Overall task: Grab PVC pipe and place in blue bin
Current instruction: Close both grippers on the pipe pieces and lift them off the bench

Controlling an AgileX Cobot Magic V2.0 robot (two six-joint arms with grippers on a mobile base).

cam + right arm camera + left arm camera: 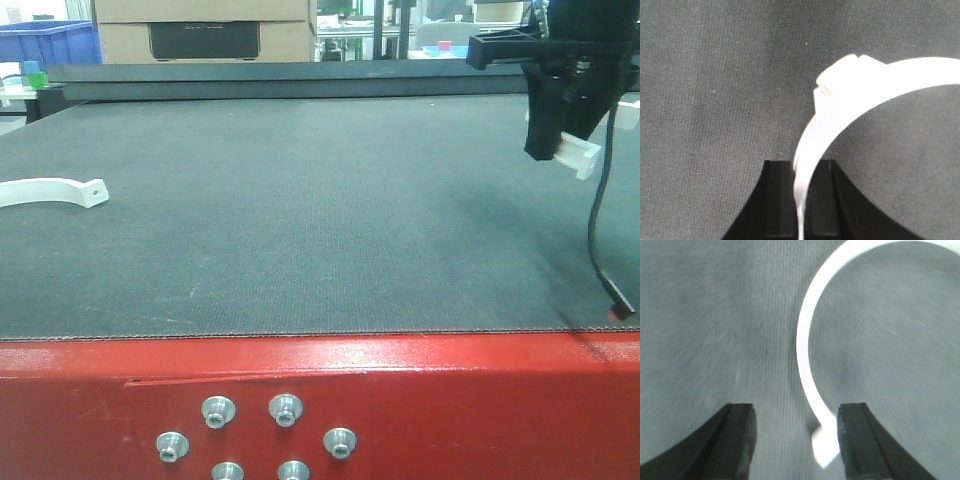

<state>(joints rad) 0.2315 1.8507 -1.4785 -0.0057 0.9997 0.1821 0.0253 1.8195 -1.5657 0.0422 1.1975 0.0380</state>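
The right tool [562, 150] is pressed together on a white curved PVC piece [880, 82] and holds it in the air over the tabletop [300, 220], far to the right of the blue bin [45, 42]. The left tool [795, 415] is spread wide, low over a second PVC piece [804, 340]. This one lies flat on the tabletop in front of the blue bin, with its end just beside one finger [857, 445].

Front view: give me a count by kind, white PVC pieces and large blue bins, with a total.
White PVC: 2, the loose piece on the mat and the held piece in the right gripper
Blue bin: 1
Total: 3
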